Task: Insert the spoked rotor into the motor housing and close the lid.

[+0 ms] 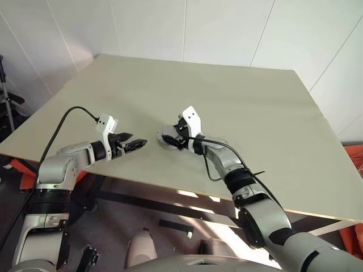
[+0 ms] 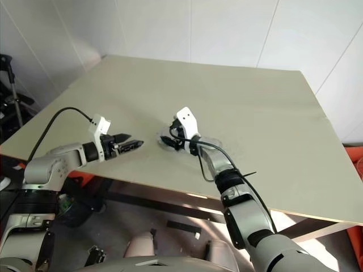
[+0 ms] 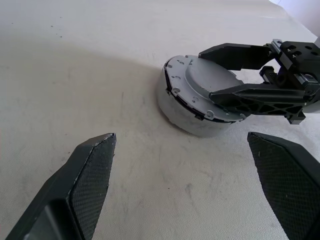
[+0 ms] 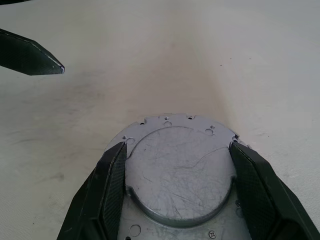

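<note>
Arms at the near edge of the surface (image 1: 255, 102), seen from the head camera. My left end effector (image 1: 139, 140) hangs just above the surface with its two black fingers spread wide apart and nothing between them. It sits at nine o'clock of the motor assembly, near it but not touching, and points toward it.

My right end effector (image 4: 178, 145) reaches in from about four o'clock. It is closed on the lid (image 4: 170, 185). Its fingers (image 4: 112, 185) bracket the raised round centre of that pale, scratched cover, one at the boss's nine o'clock and one at its three o'clock in the right wrist view. Each inner face lies against the boss's edge.

The lid lies on top of the motor housing (image 3: 187, 120), a short round body standing on the surface close to the near edge and a little left of its middle. From the left wrist camera I see a dark seam between the lid's rim and the housing wall. I cannot tell whether the lid is fully seated.

A black cable runs along each forearm. Beyond the assembly, toward twelve o'clock, the surface runs on bare to a white panelled wall (image 1: 187, 28).
</note>
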Tool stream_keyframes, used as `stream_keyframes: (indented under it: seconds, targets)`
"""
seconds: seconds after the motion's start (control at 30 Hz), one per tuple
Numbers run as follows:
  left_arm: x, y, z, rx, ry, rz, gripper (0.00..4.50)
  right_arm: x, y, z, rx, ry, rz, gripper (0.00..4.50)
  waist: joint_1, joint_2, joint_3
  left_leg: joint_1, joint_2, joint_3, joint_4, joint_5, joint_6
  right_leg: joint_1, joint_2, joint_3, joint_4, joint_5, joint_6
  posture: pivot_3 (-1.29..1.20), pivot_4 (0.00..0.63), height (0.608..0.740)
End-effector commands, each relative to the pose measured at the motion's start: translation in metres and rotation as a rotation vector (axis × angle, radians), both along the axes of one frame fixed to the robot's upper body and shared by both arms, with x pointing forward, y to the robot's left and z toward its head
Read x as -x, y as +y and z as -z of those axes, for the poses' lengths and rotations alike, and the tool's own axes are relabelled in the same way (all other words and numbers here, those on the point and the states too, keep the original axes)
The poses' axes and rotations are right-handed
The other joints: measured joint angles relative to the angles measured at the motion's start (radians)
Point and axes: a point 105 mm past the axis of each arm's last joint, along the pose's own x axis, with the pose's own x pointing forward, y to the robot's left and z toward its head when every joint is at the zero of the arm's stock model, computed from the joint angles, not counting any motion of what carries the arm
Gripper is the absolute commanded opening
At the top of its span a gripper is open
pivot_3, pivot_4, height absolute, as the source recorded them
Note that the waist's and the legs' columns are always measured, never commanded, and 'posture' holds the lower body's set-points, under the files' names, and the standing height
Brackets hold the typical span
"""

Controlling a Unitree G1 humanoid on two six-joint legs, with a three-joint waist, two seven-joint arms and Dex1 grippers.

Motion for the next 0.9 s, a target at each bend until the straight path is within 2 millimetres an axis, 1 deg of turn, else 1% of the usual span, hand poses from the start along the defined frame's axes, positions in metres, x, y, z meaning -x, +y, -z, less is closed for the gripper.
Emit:
stream_keyframes:
  seconds: [0.03, 0.23, 0.47, 0.7, 0.9]
  targets:
    - [-0.003, 0.004, -0.016, 0.008, -0.055, -0.003, 4.47, -0.001, -0.001, -0.012, -0.028, -0.029, -0.003, 3.16, 0.000, 0.000, 0.000, 0.000, 0.000, 0.000, 0.000, 0.000, 0.000, 0.000, 0.000, 0.000, 0.000, 0.000, 0.000, 0.00, 0.000, 0.740]
    - [-0.003, 0.004, -0.015, 0.004, -0.055, -0.004, 4.47, -0.007, -0.001, -0.007, -0.008, -0.038, 0.049, 3.16, 0.000, 0.000, 0.000, -0.001, 0.000, 0.000, 0.000, 0.000, 0.000, -0.001, 0.000, 0.000, 0.000, 0.000, 0.000, 0.00, 0.000, 0.740]
    - [-0.002, 0.004, -0.015, 0.003, -0.055, -0.007, 4.47, -0.004, 0.002, -0.001, -0.009, -0.036, 0.045, 3.16, -0.001, 0.000, 0.000, 0.000, 0.000, 0.000, 0.000, 0.000, 0.000, -0.001, 0.000, 0.000, 0.000, 0.000, 0.000, 0.00, 0.000, 0.740]
    - [-0.003, 0.004, -0.016, -0.001, -0.057, -0.011, 4.47, -0.006, -0.009, 0.018, 0.028, -0.012, 0.088, 3.16, -0.002, 0.000, 0.000, 0.001, 0.000, 0.000, 0.000, 0.000, 0.000, 0.000, 0.000, 0.000, 0.000, 0.000, 0.000, 0.00, 0.000, 0.740]
    - [-0.003, 0.003, -0.016, -0.001, -0.057, -0.008, 4.47, -0.006, -0.010, 0.027, 0.066, -0.035, 0.102, 3.16, -0.001, 0.000, 0.000, 0.005, 0.000, 0.000, 0.000, -0.001, 0.001, 0.006, 0.000, 0.000, 0.000, 0.000, 0.000, 0.00, 0.000, 0.740]
